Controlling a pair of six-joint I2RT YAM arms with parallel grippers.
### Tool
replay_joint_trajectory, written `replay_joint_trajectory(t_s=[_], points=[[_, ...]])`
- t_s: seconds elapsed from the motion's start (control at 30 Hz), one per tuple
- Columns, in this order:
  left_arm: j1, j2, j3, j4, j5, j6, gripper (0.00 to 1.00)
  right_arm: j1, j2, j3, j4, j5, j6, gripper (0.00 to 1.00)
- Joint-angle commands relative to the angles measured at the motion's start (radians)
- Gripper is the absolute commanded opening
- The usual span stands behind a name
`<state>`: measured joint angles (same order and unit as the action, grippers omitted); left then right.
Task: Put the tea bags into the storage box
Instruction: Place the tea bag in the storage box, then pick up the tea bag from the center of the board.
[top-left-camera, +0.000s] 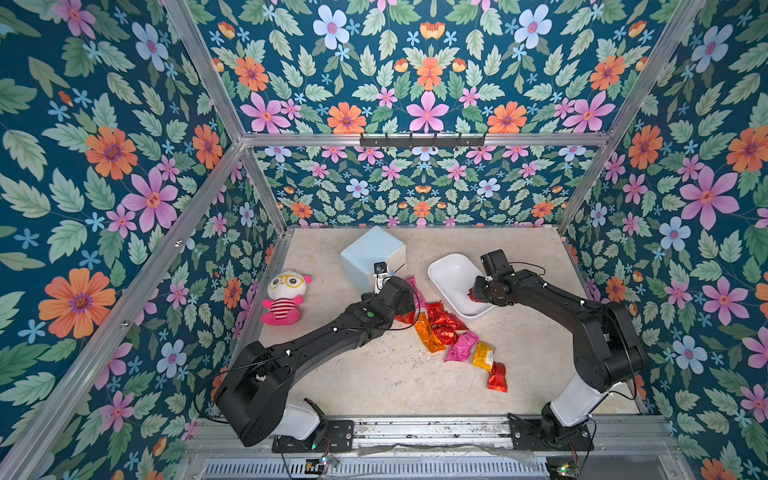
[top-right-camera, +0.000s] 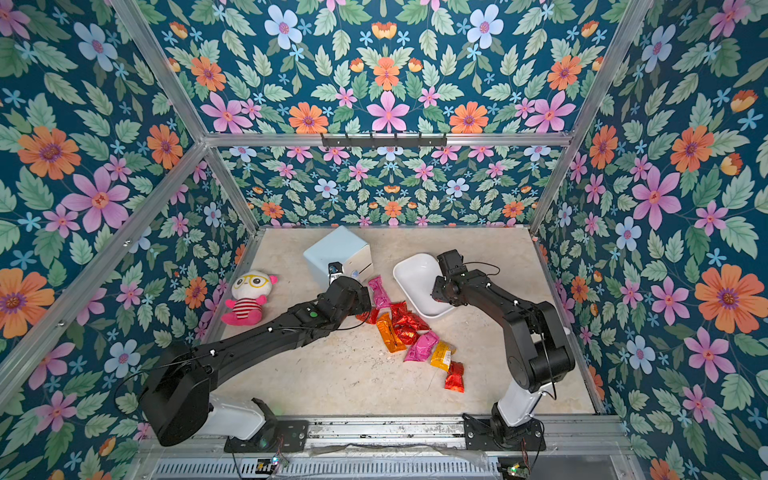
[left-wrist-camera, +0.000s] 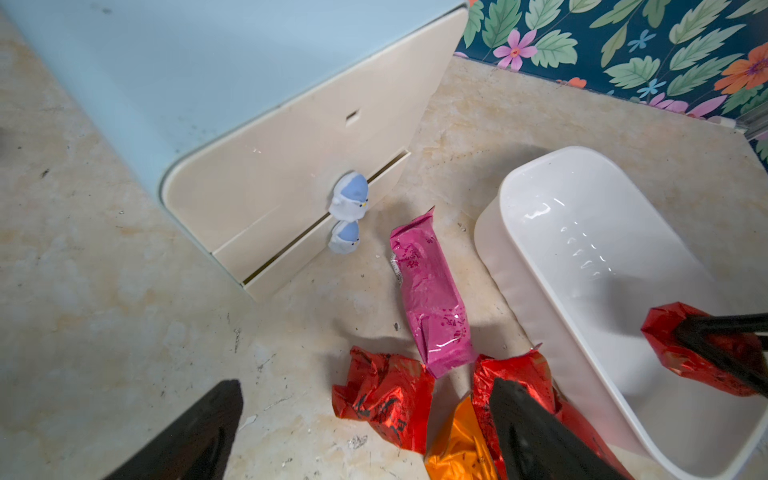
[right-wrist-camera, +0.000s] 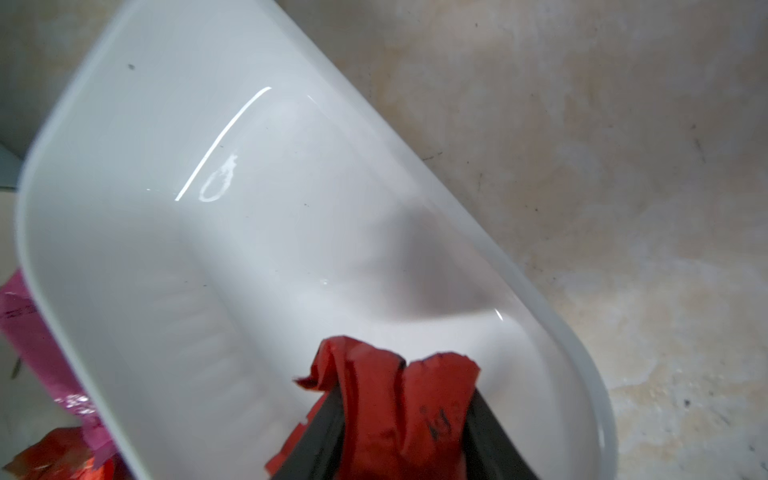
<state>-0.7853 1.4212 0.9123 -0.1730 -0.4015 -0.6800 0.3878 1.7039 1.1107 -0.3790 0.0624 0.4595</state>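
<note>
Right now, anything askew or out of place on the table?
Nothing damaged or spilled. The storage box sits skewed to the table edges, and the drawer cabinet is turned at an angle too. The tea bags lie in a loose, overlapping heap, and a plush toy sits unrelated nearby.

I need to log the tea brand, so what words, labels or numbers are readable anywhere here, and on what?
Nothing reads clearly.
Pink tea bag: white label strip and faint printed pattern, too blurred to read.
Red tea bag on the table: dark printed characters, crumpled, unreadable.
Red tea bag between the right gripper jaws: dark marks, blurred.
Storage box and drawer cabinet: no text.
</note>
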Motion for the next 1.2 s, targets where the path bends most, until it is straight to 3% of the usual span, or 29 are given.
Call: replay_joint_trajectory(t_s=[0.0, 0.23, 0.6, 0.8, 1.0, 1.17], points=[[0.001, 0.004, 0.002, -0.007, -0.009, -0.008, 0.99, 0.002, -0.004, -0.005, 0.018, 0.042, 0.014, 0.46], [0.0, 0.047, 0.035, -0.005, 0.025, -0.002, 0.99, 0.001, -0.128, -0.019, -0.018, 0.04, 0.019, 0.64], [0.001, 0.049, 0.025, 0.026, 0.055, -0.025, 0.99, 0.042, -0.485, -0.24, -0.229, -0.069, 0.108, 0.65], [0.001, 0.062, 0.027, 0.04, 0.078, -0.033, 0.99, 0.142, -0.647, -0.37, -0.32, -0.096, 0.229, 0.63], [0.001, 0.069, 0.04, 0.038, 0.093, -0.023, 0.99, 0.218, -0.612, -0.498, -0.169, -0.186, 0.32, 0.63], [0.0, 0.043, 0.027, 0.032, 0.082, -0.03, 0.99, 0.22, -0.587, -0.522, -0.078, -0.136, 0.354, 0.63]])
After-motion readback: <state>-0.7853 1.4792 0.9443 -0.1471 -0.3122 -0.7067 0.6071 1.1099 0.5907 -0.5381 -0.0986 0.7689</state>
